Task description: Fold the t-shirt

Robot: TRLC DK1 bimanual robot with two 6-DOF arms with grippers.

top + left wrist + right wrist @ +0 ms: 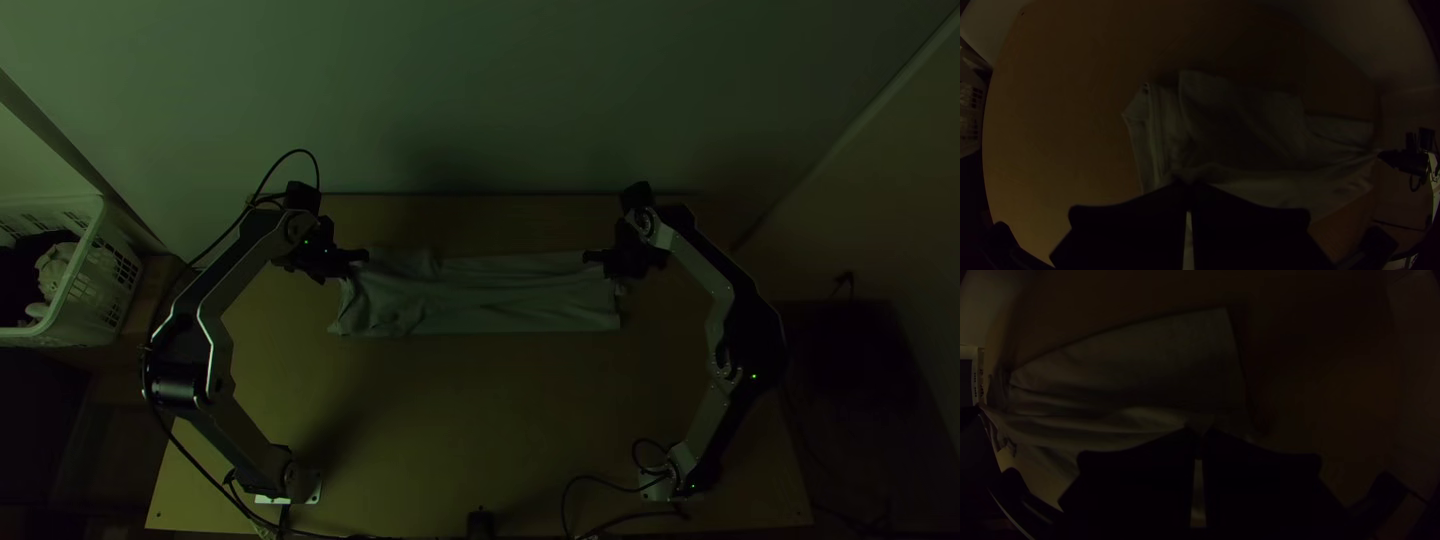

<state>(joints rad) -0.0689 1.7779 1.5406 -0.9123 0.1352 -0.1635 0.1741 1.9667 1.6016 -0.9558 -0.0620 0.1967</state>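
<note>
Grey t-shirt [520, 312] edges vanish (too dim) inside the clenched left pincer [366, 256] and right pincer [587, 256].

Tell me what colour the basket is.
The basket looks white, or at least very pale, in this dim light; the top view shows it best.

You have a t-shirt [480, 295] of soft, matt cloth, its surface rough with creases, on a table [480, 430] of smooth wood with a dull finish. Your left arm [237, 268] and right arm [700, 262] have smooth links that look like metal and catch a faint shine along their edges, while the left gripper [364, 257] and right gripper [588, 257] look matt black, whether plastic or rubber you can't tell. The basket [100, 285] looks like smooth plastic, and the wall [500, 90] is smooth and matt.
</note>
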